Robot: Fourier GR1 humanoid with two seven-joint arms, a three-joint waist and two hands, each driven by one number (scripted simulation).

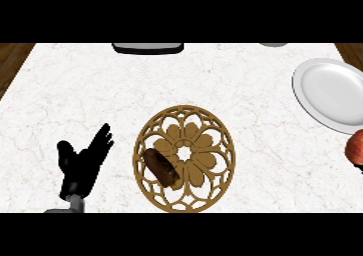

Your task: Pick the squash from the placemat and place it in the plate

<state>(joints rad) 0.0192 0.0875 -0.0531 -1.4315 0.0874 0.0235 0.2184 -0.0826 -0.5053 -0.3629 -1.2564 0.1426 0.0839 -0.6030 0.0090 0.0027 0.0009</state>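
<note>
1. Nearest you, the left hand sits low at the left of the counter with its fingers straight and spread, thumb out, holding nothing. It looks to be resting, well clear of the work.
2. Just to its right lies the placemat, a round gold openwork mat. The squash, dark brown and elongated, lies on the mat's left half, tilted, with nothing touching it. That puts it closer to your left hand than to the plate, so you should judge the pick as not yet begun.
3. At the right edge you see a reddish apple-like fruit, cut off by the frame. Something dark shows just below it; it may be your right hand, but you cannot tell its fingers from here.
4. Farther up sits the white plate, bare, well apart from the mat. The carry will have to cross open counter and pass near that fruit.
5. The counter is pale marble; dark wood shows at its corners.
6. At the far edge a dark, grey-topped object is partly cut off.
</note>
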